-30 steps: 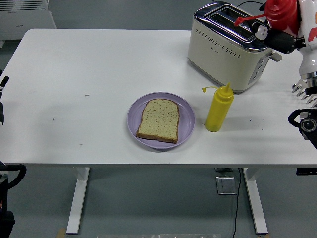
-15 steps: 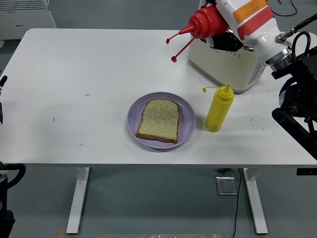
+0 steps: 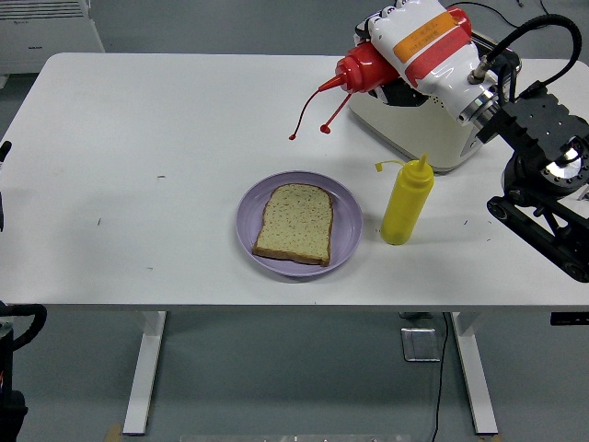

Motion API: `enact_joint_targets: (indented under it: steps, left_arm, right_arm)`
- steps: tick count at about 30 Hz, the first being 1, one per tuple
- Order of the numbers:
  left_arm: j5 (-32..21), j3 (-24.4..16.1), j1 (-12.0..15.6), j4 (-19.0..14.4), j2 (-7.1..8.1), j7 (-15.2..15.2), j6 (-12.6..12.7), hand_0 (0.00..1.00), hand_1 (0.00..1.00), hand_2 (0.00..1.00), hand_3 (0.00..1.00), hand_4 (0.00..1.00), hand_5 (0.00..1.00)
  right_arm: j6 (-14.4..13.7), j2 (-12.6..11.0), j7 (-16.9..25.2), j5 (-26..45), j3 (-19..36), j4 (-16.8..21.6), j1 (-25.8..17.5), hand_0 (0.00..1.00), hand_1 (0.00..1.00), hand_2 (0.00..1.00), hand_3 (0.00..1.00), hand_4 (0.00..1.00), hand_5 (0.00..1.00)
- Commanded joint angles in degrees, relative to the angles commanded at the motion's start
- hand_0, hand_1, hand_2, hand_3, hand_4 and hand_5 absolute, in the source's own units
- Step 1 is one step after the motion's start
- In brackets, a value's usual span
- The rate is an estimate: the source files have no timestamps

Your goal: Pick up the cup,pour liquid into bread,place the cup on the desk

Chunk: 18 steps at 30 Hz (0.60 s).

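A slice of bread lies flat on a purple plate near the table's front middle. My right hand, white with orange and red stripes, is shut on a red squeeze bottle. The bottle is held in the air in front of the toaster and tilted to the left. Its long nozzle curves down-left, and the tethered cap dangles beside it. The nozzle tip hangs above bare table just beyond the plate's far edge. Of the left arm, only dark slivers show at the left edge.
A yellow squeeze bottle stands upright right of the plate, its cap hanging open. A cream and chrome toaster sits at the back right, partly behind my hand. My black forearm fills the right edge.
My right hand has swung in from the far right corner with the red bottle, then come lower and tipped it further, so the nozzle now points down toward the plate's far side.
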Motion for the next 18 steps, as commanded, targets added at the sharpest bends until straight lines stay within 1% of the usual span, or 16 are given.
enact_joint_targets:
  steps: [5, 8, 11, 13, 15, 16, 18]
  left_arm:
    - [0.0, 0.1, -0.1, 0.0, 0.0, 0.0, 0.0, 0.713, 0.75, 0.779, 0.688, 0.663, 0.998]
    - [0.0, 0.0, -0.2, 0.0, 0.01, 0.0, 0.0, 0.713, 0.75, 0.779, 0.688, 0.663, 0.998]
    - [-0.1, -0.1, -0.1, 0.1, -0.01, 0.0, 0.0, 0.714, 0.751, 0.779, 0.689, 0.66, 0.998]
    - [0.0, -0.1, -0.1, 0.1, -0.1, 0.0, 0.0, 0.714, 0.751, 0.779, 0.689, 0.66, 0.998]
    - [0.0, 0.0, -0.2, 0.1, -0.15, 0.0, -0.1, 0.714, 0.751, 0.779, 0.689, 0.66, 0.998]
    - [0.0, 0.0, -0.2, 0.1, -0.15, 0.0, -0.1, 0.713, 0.75, 0.779, 0.689, 0.66, 0.998]
    - [0.0, -0.1, -0.2, 0.1, -0.14, 0.0, 0.0, 0.713, 0.75, 0.779, 0.689, 0.66, 0.998]
  right_arm:
    - [-1.4, -0.7, -0.2, 0.0, 2.8, 0.6, 1.8, 0.002, 0.011, 0.183, 0.364, 0.851, 0.208]
    - [-1.1, -1.0, -0.2, 0.0, 2.8, 0.3, 2.5, 0.002, 0.011, 0.183, 0.364, 0.851, 0.208]
    - [0.1, -2.1, -0.8, 0.0, -2.8, -0.4, 4.1, 0.002, 0.012, 0.186, 0.365, 0.849, 0.213]
    - [1.5, -2.1, -0.4, 0.0, -6.8, -1.0, 4.6, 0.002, 0.012, 0.186, 0.365, 0.849, 0.213]
    - [2.0, -1.8, -0.2, 0.0, -10.5, -1.7, 4.4, 0.002, 0.012, 0.186, 0.365, 0.849, 0.213]
    - [2.0, -1.6, -0.1, 0.0, -11.3, -2.1, 4.3, 0.002, 0.013, 0.187, 0.367, 0.847, 0.217]
    - [1.9, -1.6, -0.1, 0.0, -11.0, -2.5, 4.4, 0.002, 0.013, 0.187, 0.367, 0.847, 0.217]
